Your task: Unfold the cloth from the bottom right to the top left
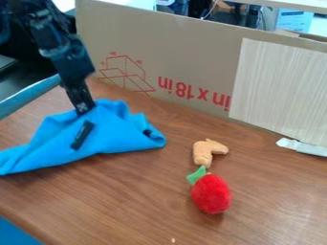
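A red plush toy [211, 193] with a green top [197, 175] is placed at the near right of centre on the brown table [137, 203]. Just beyond it, a tan toy [203, 152] is seen. At the left, the blue cloth [118, 139] is bunched into a raised fold, touched at its far side by the gripper [83, 106]; its jaws' opening and any hold cannot be told. The table is bordered at the far side by a cardboard panel [191, 57].
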